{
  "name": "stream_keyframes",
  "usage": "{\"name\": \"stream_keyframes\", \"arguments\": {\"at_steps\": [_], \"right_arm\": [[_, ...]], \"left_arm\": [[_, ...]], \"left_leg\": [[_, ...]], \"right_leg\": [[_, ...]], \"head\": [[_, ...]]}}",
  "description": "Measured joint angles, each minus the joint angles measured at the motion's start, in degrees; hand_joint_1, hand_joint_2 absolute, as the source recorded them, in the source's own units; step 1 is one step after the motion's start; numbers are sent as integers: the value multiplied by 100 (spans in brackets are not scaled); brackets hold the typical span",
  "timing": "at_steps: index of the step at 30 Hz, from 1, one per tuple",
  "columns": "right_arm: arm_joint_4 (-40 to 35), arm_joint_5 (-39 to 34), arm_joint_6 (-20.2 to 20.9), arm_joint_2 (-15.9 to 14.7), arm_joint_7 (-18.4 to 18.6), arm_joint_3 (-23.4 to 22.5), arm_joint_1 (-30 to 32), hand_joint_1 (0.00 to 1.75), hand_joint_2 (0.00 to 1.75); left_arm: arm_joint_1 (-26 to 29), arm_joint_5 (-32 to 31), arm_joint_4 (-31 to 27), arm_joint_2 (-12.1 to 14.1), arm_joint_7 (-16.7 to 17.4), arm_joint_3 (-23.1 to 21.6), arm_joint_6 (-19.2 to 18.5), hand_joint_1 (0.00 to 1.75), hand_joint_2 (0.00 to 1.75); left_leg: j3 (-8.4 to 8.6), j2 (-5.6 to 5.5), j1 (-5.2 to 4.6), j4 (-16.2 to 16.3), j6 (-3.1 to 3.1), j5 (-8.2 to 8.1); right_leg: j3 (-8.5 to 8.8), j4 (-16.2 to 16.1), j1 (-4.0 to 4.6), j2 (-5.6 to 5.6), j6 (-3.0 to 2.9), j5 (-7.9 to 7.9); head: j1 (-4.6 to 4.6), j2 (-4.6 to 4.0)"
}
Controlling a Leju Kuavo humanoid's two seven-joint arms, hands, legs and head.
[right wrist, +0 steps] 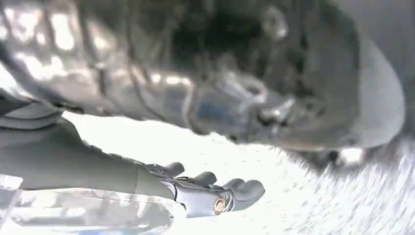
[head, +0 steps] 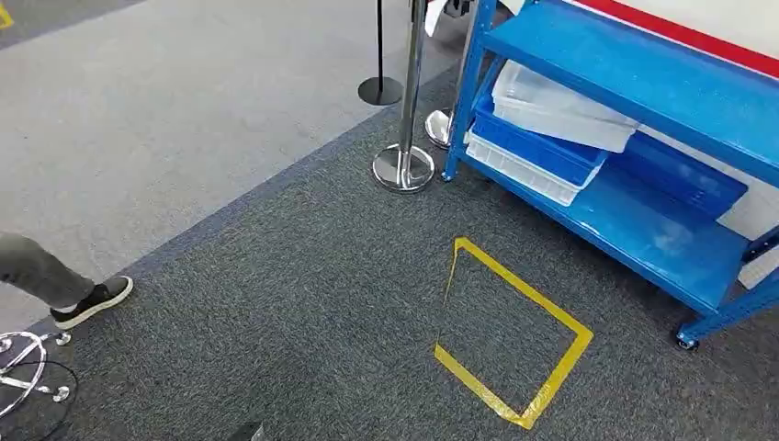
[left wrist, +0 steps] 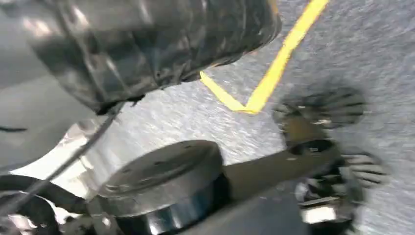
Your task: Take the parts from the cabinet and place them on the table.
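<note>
bins [head: 551, 129] on blue rack [head: 643, 230] low shelf, just beyond yellow square [head: 510, 331] | right robot hand [right wrist: 205, 191] hangs empty, fingers loosely apart | left robot hand: cannot tell | rack lies ahead-right, likely right arm nearer

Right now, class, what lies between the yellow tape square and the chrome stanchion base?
Bare dark grey carpet separates the yellow tape square from the chrome stanchion base, per the head view.

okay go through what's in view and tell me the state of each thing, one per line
Blue rack: standing on dark carpet, bins on its lower shelf.
Clear bins: stacked tilted on a blue bin.
Yellow tape square: nothing inside it.
Right hand: holds nothing, fingers loosely extended.
Left hand: too blurred to tell.
</note>
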Motion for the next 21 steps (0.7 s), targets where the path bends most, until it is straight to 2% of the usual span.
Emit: {"name": "stream_keyframes", "arguments": {"at_steps": [1,2,3,4,5,6,7,8,9,10,11,12,13,14,16,17,18,19,20,21], "right_arm": [[2,-106,-50,-9,-52,-78,46,0,0],[4,-188,-54,-9,-114,-138,80,0,0],[4,-223,-63,-11,-155,-192,102,0,0],[4,-244,-69,4,-179,-231,104,0,0],[2,-251,-74,46,-190,-273,102,0,0],[0,-244,5,77,-199,-319,109,0,0],[0,-220,97,101,-210,-345,117,0,0],[0,-161,178,112,-219,-363,124,0,0],[0,-67,228,123,-234,-360,137,0,0],[0,-50,184,136,-234,-360,138,0,0],[0,-48,103,149,-234,-365,131,0,0],[0,-50,9,155,-234,-371,121,0,0],[0,-74,-70,155,-234,-376,91,0,0],[0,-118,-102,153,-262,-384,92,0,0],[2,-185,-146,140,-321,-422,155,0,0],[9,-203,-148,107,-328,-435,179,0,0],[7,-211,-152,107,-352,-450,197,0,0],[9,-227,-152,103,-369,-461,200,0,0],[9,-238,-154,96,-411,-461,192,0,0],[9,-277,-179,94,-446,-463,201,0,0]], "left_arm": [[-29,-89,0,-4,93,0,-2,0,0],[-67,-175,0,-2,186,-11,-13,0,0],[-113,-238,0,-2,260,-46,-22,0,0],[-128,-247,0,-2,301,-79,-26,0,0],[-129,-271,0,2,325,-90,-26,0,0],[-133,-317,0,2,387,-103,-26,0,0],[-147,-369,0,0,450,-131,-22,0,0],[-170,-413,0,-2,542,-168,46,0,0],[-211,-454,0,-15,618,-199,192,0,0],[-269,-463,0,-17,625,-234,394,0,0],[-328,-472,0,-15,603,-245,628,0,0],[-364,-479,0,-4,535,-251,816,0,0],[-407,-489,0,13,450,-269,925,0,0],[-459,-520,0,39,332,-284,940,0,0],[-553,-527,0,59,227,-304,942,0,0],[-589,-529,-2,59,196,-319,942,0,0],[-624,-527,-2,83,184,-341,947,0,0],[-631,-525,0,96,135,-352,920,0,0],[-627,-468,0,107,59,-361,846,0,0],[-617,-334,0,116,-40,-365,736,0,0]], "left_leg": [[17,50,-4,-12,-19,1],[-18,18,1,18,-54,-49],[-59,-348,33,189,-102,-177],[-207,-548,49,524,-123,-391],[-408,-638,59,963,-147,-613],[-607,-682,69,1397,-168,-784],[-731,-691,74,1660,-180,-836],[-738,-692,80,1666,-186,-744],[-630,-696,91,1415,-191,-526],[-431,-740,107,969,-196,-250],[-212,-890,133,489,-205,-3],[-97,-1252,175,195,-201,-1],[-70,-1333,166,70,-194,-33],[-74,-1264,144,109,-172,-19],[-77,-1142,117,103,-99,11],[-72,-1055,170,41,-44,54],[-57,-980,156,15,-5,80],[-58,-889,140,4,39,87],[-66,-784,118,5,47,85],[-70,-684,99,5,58,78]], "right_leg": [[-5,-27,1,53,-34,17],[45,-91,-78,113,-83,68],[35,-109,-81,176,-103,84],[12,-108,-89,229,-149,107],[-2,-108,-91,312,-160,116],[-15,-106,-91,408,-166,121],[-22,-98,-91,498,-163,124],[-22,-83,-97,591,-157,129],[-23,-62,-101,686,-153,131],[-28,-33,-108,780,-141,131],[-40,2,-116,852,-120,119],[-78,32,-130,910,-91,114],[-135,98,-104,992,-36,113],[-168,64,-132,1069,24,156],[-194,11,-143,1206,108,209],[-216,24,-141,1206,128,209],[-253,127,-119,831,138,111],[-379,398,-113,583,150,-89],[-599,872,-128,457,171,-343],[-792,1304,-141,406,185,-528]], "head": [[-2,0],[2,2],[-16,0],[-31,0],[-39,0],[-37,0],[-37,0],[-39,0],[-35,0],[-37,0],[-37,0],[-37,0],[-39,0],[-42,0],[-33,0],[-37,0],[-22,0],[22,0],[20,0],[20,2]]}}
